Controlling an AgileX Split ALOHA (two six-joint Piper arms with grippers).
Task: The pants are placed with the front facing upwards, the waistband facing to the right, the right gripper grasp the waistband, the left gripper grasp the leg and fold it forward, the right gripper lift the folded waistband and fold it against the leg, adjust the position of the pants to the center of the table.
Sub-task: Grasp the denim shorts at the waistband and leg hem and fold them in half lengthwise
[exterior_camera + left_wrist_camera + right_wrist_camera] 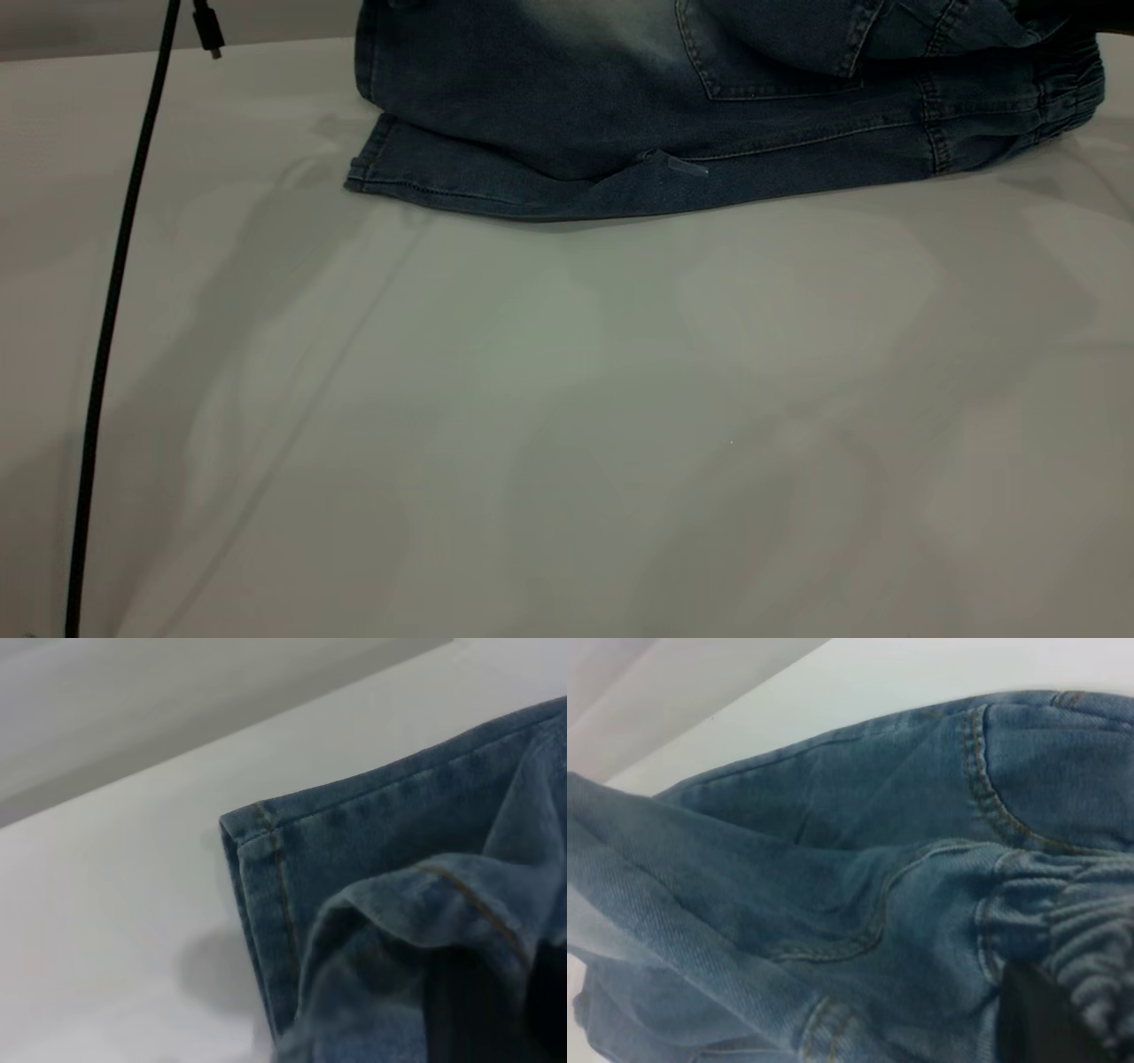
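Note:
The blue denim pants (620, 115) lie folded at the table's (567, 399) far edge, a patch back pocket facing up and a lifted layer hanging over them. The gathered waistband (1067, 89) is at the right end. In the left wrist view my left gripper (496, 1010) is shut on a raised fold of the leg, close to the stitched hem corner (266, 828). The right wrist view shows my right gripper (1063, 1014) shut on the puckered waistband (1090, 921), with one black finger (1036, 1023) showing under the ruching. A dark shape at the exterior view's top right corner may be that gripper.
A black braided cable (115, 292) hangs down the left side of the exterior view, with a small plug (209, 31) dangling near the top. The white tabletop stretches wide in front of the pants.

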